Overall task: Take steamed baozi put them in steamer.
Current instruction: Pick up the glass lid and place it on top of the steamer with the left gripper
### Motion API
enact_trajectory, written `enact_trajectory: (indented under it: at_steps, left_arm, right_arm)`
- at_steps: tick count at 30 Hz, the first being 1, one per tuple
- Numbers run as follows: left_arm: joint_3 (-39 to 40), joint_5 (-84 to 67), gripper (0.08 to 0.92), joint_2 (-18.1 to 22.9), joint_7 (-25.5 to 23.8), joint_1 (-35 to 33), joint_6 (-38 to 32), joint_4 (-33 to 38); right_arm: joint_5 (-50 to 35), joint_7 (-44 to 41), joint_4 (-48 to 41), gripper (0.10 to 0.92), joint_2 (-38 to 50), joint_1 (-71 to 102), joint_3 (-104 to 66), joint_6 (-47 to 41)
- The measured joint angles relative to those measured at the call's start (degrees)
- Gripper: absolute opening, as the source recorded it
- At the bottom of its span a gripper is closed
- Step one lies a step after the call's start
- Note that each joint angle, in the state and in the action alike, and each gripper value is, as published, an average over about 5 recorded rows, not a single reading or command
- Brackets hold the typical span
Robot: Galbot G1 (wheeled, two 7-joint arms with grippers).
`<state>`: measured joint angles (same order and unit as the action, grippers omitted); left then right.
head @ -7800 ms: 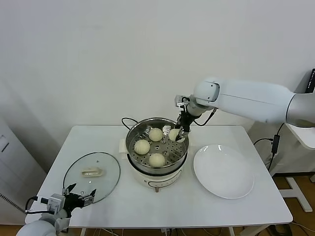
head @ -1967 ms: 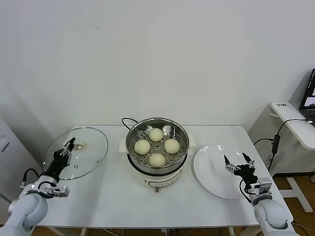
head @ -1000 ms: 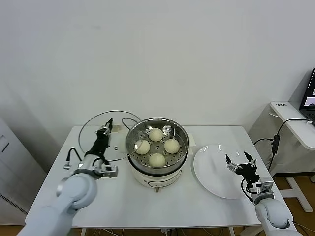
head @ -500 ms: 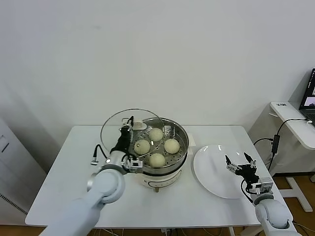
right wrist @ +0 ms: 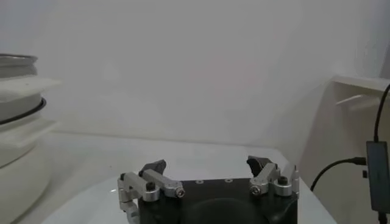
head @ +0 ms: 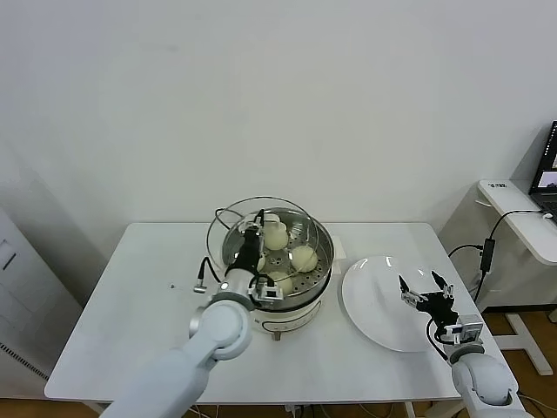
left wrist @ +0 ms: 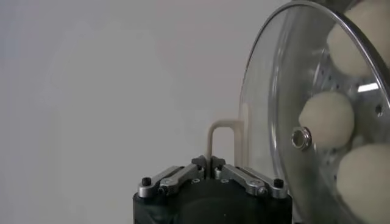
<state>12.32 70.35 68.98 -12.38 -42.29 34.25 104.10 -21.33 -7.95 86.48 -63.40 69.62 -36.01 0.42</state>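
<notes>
The left pincer (head: pixel 251 245) grips the cream handle (left wrist: pixel 223 139) of the glass lid (head: pixel 261 228), holding it tilted over the steamer (head: pixel 278 261) on the desk (head: pixel 157 331). The steamed baozi (head: pixel 303 257) sit inside the steel basket. The right pincer (head: pixel 425 293) hangs with fingers spread wide over the white plate (head: pixel 383 313).

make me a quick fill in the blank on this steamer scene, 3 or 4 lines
The left pincer grips the glass lid by its ____.
The number of baozi inside the steamer is ____.
The right pincer hovers open over the white ____.
The lid is held over the ____, tilted, not yet seated.

Missing words: handle; four; plate; steamer
</notes>
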Motion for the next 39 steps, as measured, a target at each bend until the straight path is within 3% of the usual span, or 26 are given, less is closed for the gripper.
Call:
enact_trajectory:
  at_steps: [18,39]
  left_arm:
    - [2.1,0.8,0.109,3.6,0.7,0.0,0.0,-3.2]
    - [1.6,-0.2,0.11,4.3,2.6,-0.8,-1.0,-5.5]
  right_arm:
    - [0.3,-0.1,-0.6,0.823,-0.4,0.0,0.0,0.1]
    - [0.6,-0.3,-0.8,0.823,-0.8,0.3,-0.2,0.4]
